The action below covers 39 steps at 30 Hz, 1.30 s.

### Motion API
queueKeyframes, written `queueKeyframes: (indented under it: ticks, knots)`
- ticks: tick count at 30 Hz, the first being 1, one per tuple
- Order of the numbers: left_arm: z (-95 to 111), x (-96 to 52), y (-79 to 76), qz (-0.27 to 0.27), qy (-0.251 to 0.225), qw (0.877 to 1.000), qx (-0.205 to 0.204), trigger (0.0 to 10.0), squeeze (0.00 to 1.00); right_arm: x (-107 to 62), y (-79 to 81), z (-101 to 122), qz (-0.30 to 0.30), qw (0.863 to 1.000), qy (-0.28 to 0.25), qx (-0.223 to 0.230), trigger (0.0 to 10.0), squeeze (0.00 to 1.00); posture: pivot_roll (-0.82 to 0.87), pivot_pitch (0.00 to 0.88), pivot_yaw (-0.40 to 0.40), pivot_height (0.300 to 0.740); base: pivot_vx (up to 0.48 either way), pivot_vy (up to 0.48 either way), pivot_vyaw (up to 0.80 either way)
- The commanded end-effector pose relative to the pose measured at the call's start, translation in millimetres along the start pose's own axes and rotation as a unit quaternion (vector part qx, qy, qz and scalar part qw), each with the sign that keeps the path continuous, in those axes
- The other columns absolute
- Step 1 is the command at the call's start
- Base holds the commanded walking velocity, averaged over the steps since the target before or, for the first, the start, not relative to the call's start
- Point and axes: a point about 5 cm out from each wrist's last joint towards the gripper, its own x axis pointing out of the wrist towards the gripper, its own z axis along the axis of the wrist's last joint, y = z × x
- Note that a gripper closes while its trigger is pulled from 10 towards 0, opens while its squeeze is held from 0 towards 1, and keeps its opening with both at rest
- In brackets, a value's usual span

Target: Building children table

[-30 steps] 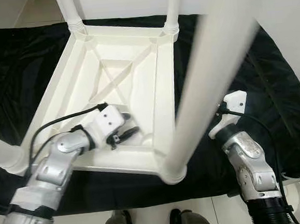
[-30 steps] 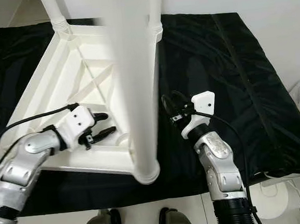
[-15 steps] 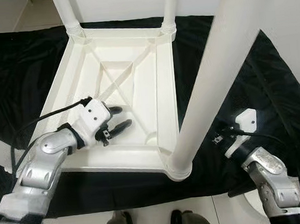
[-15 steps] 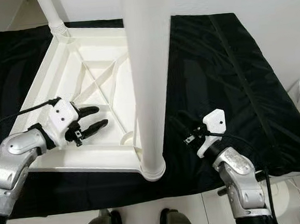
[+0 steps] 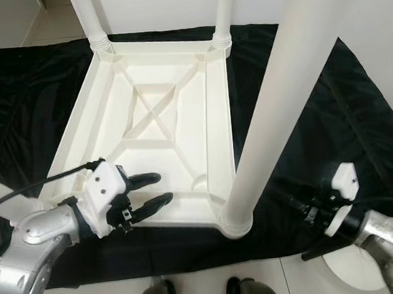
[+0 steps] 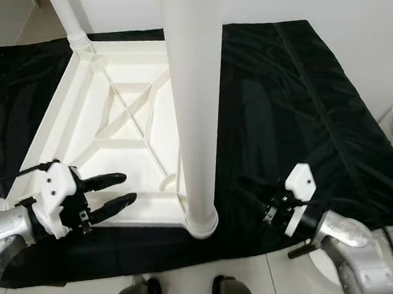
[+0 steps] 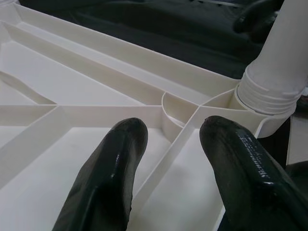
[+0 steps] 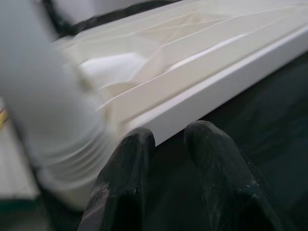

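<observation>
- Both grippers have pulled back toward the robot.
- Left gripper [image 5: 150, 191] spread empty over table [image 5: 180, 114] rim.
- Right gripper [image 6: 252, 191], fingers near-closed, empty, beside leg [image 6: 193, 106] over cloth [image 6: 281, 99].

This looks like a room in a home, set up as a makeshift assembly spot. The floor [image 5: 16, 195] is pale glossy tile, and a plain white wall [image 6: 321, 1] runs along the far side. A black sheet [image 6: 281, 99] is spread over a raised table as a work surface, and a white plastic children's table [image 5: 160, 116] lies upside down on it, legs up.
</observation>
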Motion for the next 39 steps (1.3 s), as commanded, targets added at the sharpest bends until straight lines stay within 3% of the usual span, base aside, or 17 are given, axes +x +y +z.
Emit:
queueKeyframes:
  ticks: [1, 2, 3, 4, 5, 7, 11, 17, 18, 27, 28, 39]
  knots:
    - [0.6, -4.2, -9.0, -0.069, 0.008, 0.998, -0.003, 10.0, 0.00, -2.9, 4.4, -0.4, 0.021, 1.000, 0.009, 0.004, 10.0, 0.00, 0.00, 0.138, 0.063, 0.740, 0.000, 0.000, 0.00]
    - [0.9, -4.9, -10.1, -0.074, 0.010, 0.997, -0.003, 10.0, 0.00, -4.2, 5.2, -0.3, 0.027, 1.000, 0.013, 0.004, 10.0, 0.00, 0.00, 0.139, 0.066, 0.740, 0.000, 0.000, 0.00]
    - [1.4, -6.1, -11.4, -0.080, 0.014, 0.997, -0.003, 10.0, 0.00, -7.1, 7.1, 1.5, 0.047, 0.999, 0.017, 0.015, 10.0, 0.44, 0.00, 0.140, 0.068, 0.740, 0.000, 0.000, 0.00]
    - [1.4, -6.1, -11.4, -0.080, 0.014, 0.997, -0.003, 10.0, 0.00, -7.1, 7.1, 1.5, 0.047, 0.999, 0.017, 0.015, 10.0, 0.44, 0.00, 0.140, 0.068, 0.740, 0.000, 0.000, 0.00]
    - [2.1, -7.7, -11.8, -0.085, 0.017, 0.996, -0.003, 10.0, 0.00, -9.9, 9.2, 4.4, 0.064, 0.998, 0.023, 0.016, 10.0, 1.00, 0.00, 0.142, 0.073, 0.740, 0.000, 0.000, 0.00]
    - [2.1, -7.7, -11.8, -0.085, 0.017, 0.996, -0.003, 10.0, 0.00, -9.9, 9.2, 4.4, 0.064, 0.998, 0.023, 0.016, 10.0, 1.00, 0.00, 0.142, 0.073, 0.740, 0.000, 0.000, 0.00]
    - [3.5, -9.3, -9.0, -0.088, 0.027, 0.996, 0.002, 10.0, 0.00, -17.4, 21.0, 17.4, 0.135, 0.990, 0.035, 0.025, 10.0, 1.00, -0.01, 0.144, 0.082, 0.740, 0.000, 0.000, 0.00]
    - [4.8, -9.3, -8.1, -0.088, 0.030, 0.996, 0.000, 10.0, 0.00, -15.7, 27.7, 27.4, 0.164, 0.986, 0.036, 0.010, 10.0, 1.00, -0.01, 0.144, 0.085, 0.740, 0.000, 0.000, 0.00]
    - [4.8, -9.1, -7.8, -0.087, 0.032, 0.996, -0.001, 10.0, 0.00, -15.3, 32.2, 30.4, 0.188, 0.981, 0.038, 0.020, 10.0, 0.00, -0.01, 0.144, 0.085, 0.740, 0.000, 0.000, 0.00]
    - [4.8, -4.0, -5.7, -0.081, 0.027, 0.996, 0.003, 10.0, 0.00, -1.7, 36.6, 36.0, 0.207, 0.978, 0.018, 0.000, 10.0, 0.00, -0.01, 0.132, 0.080, 0.740, 0.000, 0.000, 0.00]
    - [3.6, -0.3, -5.4, -0.079, 0.024, 0.997, 0.002, 10.0, 0.00, 10.5, 37.2, 35.9, 0.207, 0.978, 0.004, -0.013, 10.0, 0.00, -0.01, 0.122, 0.079, 0.740, 0.000, 0.000, 0.00]
    - [5.5, 10.5, 4.5, -0.073, 0.012, 0.997, 0.015, 10.0, 0.00, 29.9, 45.8, 19.4, 0.228, 0.974, -0.003, -0.017, 10.0, 0.00, -0.02, 0.081, 0.072, 0.740, 0.000, 0.000, 0.00]
